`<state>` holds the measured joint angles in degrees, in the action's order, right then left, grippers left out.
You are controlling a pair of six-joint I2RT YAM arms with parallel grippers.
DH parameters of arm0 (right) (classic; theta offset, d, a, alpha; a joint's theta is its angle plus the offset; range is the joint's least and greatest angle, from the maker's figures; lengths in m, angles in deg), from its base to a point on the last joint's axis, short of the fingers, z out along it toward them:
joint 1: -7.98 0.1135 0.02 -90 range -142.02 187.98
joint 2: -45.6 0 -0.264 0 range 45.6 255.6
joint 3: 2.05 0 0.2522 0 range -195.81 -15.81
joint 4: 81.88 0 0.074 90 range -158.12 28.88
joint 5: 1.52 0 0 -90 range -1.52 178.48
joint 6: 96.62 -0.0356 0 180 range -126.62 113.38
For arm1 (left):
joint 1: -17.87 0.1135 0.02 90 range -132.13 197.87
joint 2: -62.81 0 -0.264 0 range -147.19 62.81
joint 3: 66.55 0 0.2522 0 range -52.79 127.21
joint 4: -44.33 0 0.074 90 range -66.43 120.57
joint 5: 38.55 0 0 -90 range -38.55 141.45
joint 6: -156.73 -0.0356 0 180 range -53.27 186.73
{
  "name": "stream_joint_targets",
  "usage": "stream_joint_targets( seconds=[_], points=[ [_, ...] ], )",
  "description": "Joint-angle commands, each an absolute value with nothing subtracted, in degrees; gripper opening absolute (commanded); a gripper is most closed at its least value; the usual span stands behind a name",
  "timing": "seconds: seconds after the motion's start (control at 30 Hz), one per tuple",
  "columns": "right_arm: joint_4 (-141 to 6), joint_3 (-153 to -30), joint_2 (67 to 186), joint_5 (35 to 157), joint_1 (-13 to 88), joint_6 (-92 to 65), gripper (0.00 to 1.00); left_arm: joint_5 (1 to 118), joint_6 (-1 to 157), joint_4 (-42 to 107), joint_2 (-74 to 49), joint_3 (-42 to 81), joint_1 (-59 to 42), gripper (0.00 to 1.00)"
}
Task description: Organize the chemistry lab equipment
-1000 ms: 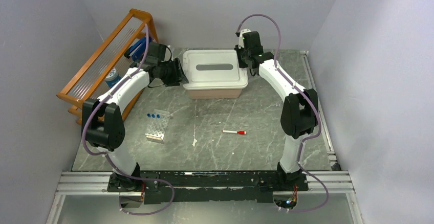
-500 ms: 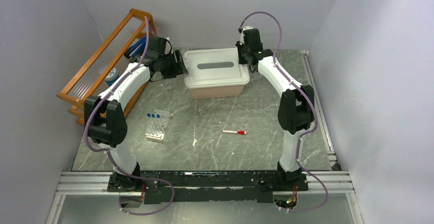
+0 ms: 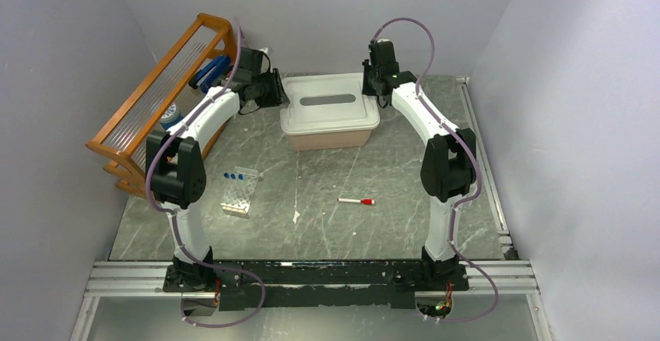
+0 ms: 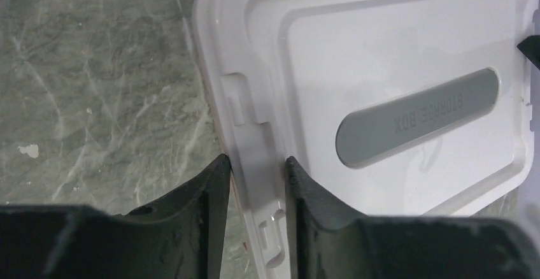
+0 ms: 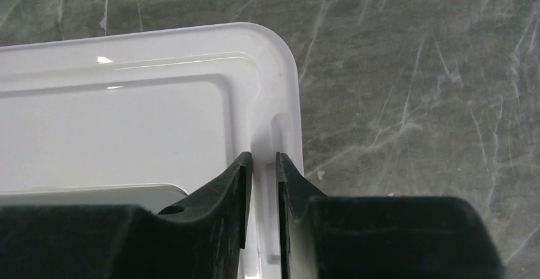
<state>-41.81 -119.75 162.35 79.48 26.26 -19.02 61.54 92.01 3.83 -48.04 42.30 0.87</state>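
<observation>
Left claw [image 4: 256, 161] at the 9 o'clock end of a white storage box [image 3: 327, 137], black fingers [image 4: 210, 228] astride the latch tab on the lid [image 4: 395, 50], close against both sides of it; cannot tell whether pinching or merely flanking. Right claw [image 5: 263, 155] at the 3 o'clock end of that lid, drawn to a narrow slit and nipping the raised rim near the rounded corner. Box at 12 o'clock on the grey marbled counter [image 3: 405, 193], pale beige body, grey oblong label along the lid's middle.

At 8 o'clock from the counter's centre, the clear tube rack [image 3: 240, 195], well apart from both claws: see-through, low, upright, with blue-capped tubes [image 3: 233, 176] in its far row, caps showing as dark-blue dots. At 4 o'clock, a slim white item [image 3: 356, 201] lying flat, red tip toward 3 o'clock. Between the two, a tiny white scrap [image 3: 296, 217]. Along the 10 o'clock edge, the wooden slatted rack [image 3: 156, 96], leaning, blue objects [image 3: 207, 72] behind its bars.
</observation>
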Motion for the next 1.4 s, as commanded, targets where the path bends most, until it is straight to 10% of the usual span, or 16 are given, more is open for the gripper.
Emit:
stream_joint_targets(
  seconds=[0.0,0.4,0.8,1.07,1.37],
  points=[
    [-31.54,-118.91,167.02,79.47,24.93,-20.98,0.22,55.99,88.44,-0.48,-51.06,42.37,1.36,0.34],
    [-28.71,-128.25,156.10,77.81,24.93,-15.67,0.28,58.14,77.38,-8.41,-43.55,57.31,1.41,0.59],
    [-33.28,-94.06,118.36,79.95,24.97,-25.59,0.57,53.88,79.83,-5.26,-9.42,29.58,1.34,0.87],
    [-24.53,-88.03,102.51,75.17,25.05,-28.78,0.99,42.71,80.73,-18.15,10.86,22.81,1.35,0.86],
    [-14.90,-93.21,97.31,70.40,25.06,-28.59,1.00,28.70,87.82,-34.12,25.00,24.40,1.34,0.85]
  ],
)
